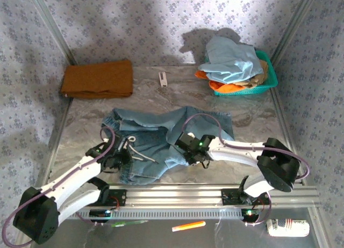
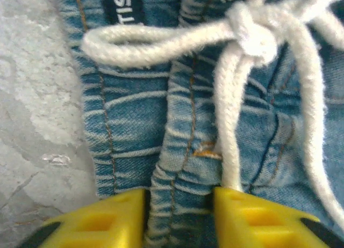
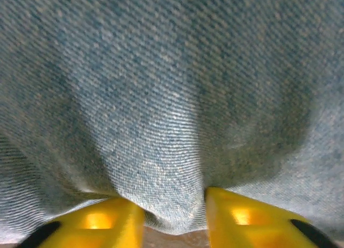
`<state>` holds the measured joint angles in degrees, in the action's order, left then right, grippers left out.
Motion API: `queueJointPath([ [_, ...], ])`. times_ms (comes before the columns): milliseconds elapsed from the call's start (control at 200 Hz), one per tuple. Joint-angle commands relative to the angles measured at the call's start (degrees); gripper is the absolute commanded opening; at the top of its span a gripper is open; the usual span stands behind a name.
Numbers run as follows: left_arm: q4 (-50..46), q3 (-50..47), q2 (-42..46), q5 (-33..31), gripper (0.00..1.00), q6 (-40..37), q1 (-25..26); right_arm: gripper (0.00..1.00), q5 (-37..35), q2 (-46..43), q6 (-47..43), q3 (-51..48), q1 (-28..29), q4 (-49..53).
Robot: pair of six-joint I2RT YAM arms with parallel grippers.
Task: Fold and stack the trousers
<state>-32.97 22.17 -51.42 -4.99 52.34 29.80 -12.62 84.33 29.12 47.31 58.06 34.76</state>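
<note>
Top view: teal basket [image 1: 243,90] at the counter's [image 1: 80,124] far right corner holds a pale blue garment [image 1: 231,60] over orange cloth [image 1: 221,87]; the lower contents are hidden. Mustard folded cloth [image 1: 97,79] at the far left corner. Small white item [image 1: 163,78] by the far edge, can't identify. Trousers [image 1: 156,132] crumpled mid-counter toward the near edge, both wrists on them. Left wrist view: left jaws pinching the gathered waistband beside the white drawstring [image 2: 228,97]; the label is cut off. Right wrist view: right jaws pinching a bunched denim fold, blurry.
</note>
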Motion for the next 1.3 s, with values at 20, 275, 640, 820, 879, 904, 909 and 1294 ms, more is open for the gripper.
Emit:
queueJointPath([
  [20, 3.38, -1.51, 1.76, -1.57, 0.09, 0.83, 0.13, 0.13, -5.82, -1.12, 0.39, 3.08, 0.02, 5.04],
  [275, 0.14, 0.42, 6.96, -4.19, 0.0, -1.47, -0.37, 0.0, -11.32, -9.5, 1.76, 6.5, -0.34, 15.39],
  [640, -4.31, 3.09, 10.08, -6.03, 0.0, -4.22, -7.36, 0.0, -24.36, -19.48, -0.24, 19.44, -2.71, 30.2],
  [820, -4.45, 8.38, 8.79, -4.16, 0.0, -8.02, -16.6, 0.0, -32.54, -20.62, -6.6, 28.81, -3.12, 31.53],
  [879, -4.46, 10.26, 8.66, -4.63, 0.0, -9.01, -18.88, 0.0, -35.77, -20.44, -8.58, 31.52, -3.12, 30.55],
  [904, -4.7, 11.17, 8.59, -4.66, 0.0, -9.35, -19.83, 0.0, -36.87, -20.44, -9.53, 32.67, -2.98, 30.05],
  [909, -4.76, 11.33, 8.6, -4.62, 0.0, -9.49, -20.02, 0.0, -37.0, -20.44, -9.7, 32.89, -2.97, 30.03],
  [1294, -5.61, 14.38, 9.52, -4.05, 0.0, -10.68, -26.15, 0.06, -13.56, -9.48, -19.24, 34.5, -23.52, 14.06],
])
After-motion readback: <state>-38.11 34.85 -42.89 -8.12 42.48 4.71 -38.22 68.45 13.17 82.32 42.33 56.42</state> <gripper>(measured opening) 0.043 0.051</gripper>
